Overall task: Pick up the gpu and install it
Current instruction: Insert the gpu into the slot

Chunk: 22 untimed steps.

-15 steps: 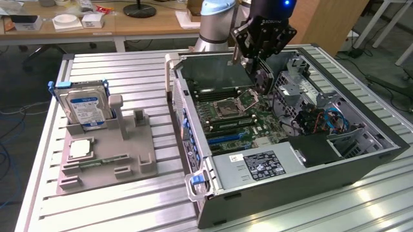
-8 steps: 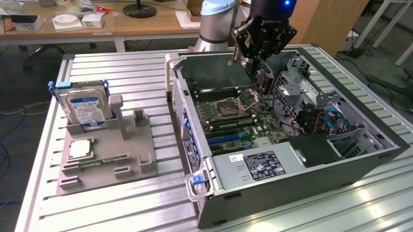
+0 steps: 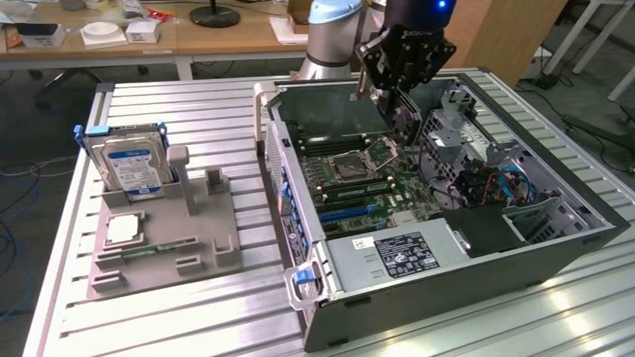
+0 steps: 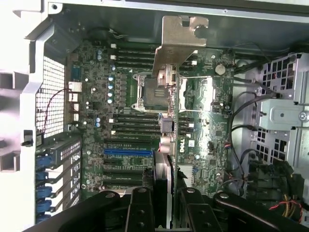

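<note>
ribbed metal table (image 3: 198, 104): one open computer case (image 3: 476, 290), one grey fixture (image 3: 189, 245) with one hard drive (image 3: 129, 165). jaws clamp one gpu (image 4: 178, 43) edge-on, above the motherboard (image 3: 367, 186) toward the table's far edge.

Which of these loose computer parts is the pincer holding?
The gpu, the thin card with a silvery bracket, clamped on edge in the pincer over the open case. The hard drive stands in its grey holder.

Pincer (image 3: 395, 93) vert., tips down, jaws narrow
</note>
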Each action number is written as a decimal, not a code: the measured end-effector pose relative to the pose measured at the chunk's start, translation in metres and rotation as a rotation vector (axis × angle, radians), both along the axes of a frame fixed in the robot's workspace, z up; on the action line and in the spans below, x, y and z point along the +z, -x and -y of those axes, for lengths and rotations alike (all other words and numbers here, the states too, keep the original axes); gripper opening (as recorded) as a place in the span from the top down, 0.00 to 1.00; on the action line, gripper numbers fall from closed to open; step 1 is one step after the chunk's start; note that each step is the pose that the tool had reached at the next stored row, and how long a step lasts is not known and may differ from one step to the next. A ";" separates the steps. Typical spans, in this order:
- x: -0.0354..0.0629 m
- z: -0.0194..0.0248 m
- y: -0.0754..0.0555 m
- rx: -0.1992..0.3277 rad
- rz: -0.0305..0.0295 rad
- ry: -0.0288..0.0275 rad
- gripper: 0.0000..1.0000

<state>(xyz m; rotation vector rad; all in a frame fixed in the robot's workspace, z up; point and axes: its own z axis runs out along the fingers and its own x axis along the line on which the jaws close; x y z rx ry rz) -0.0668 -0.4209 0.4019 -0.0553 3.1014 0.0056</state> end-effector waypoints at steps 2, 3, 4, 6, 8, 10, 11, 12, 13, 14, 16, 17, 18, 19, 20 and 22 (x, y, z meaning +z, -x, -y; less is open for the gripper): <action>0.0000 0.0000 0.000 0.024 -0.0001 0.0001 0.73; 0.0000 0.0000 0.000 0.037 -0.0001 0.0001 0.73; 0.0000 0.0000 0.000 0.050 0.0000 0.0000 0.73; 0.0000 0.0000 0.000 0.077 -0.0001 0.0001 0.73; 0.0000 0.0000 0.000 0.107 -0.0001 0.0001 0.73; 0.0000 0.0000 0.000 0.134 -0.0001 0.0001 0.73; 0.0000 0.0000 0.000 0.149 -0.0001 0.0001 0.73; 0.0000 0.0000 0.000 0.163 0.0000 0.0001 0.73; 0.0000 0.0000 0.000 0.177 -0.0001 0.0001 0.73; 0.0000 0.0000 0.000 0.190 -0.0001 0.0001 0.73; 0.0000 0.0000 0.000 0.218 -0.0001 0.0001 0.73; 0.0000 0.0000 0.000 0.232 -0.0001 0.0001 0.73; 0.0000 0.0000 0.000 0.244 -0.0001 0.0001 0.73; 0.0000 0.0000 0.000 0.257 -0.0001 0.0001 0.73; 0.0000 0.0000 0.000 0.270 -0.0001 0.0001 0.73; -0.0001 0.0000 0.000 0.300 0.0000 0.0000 0.73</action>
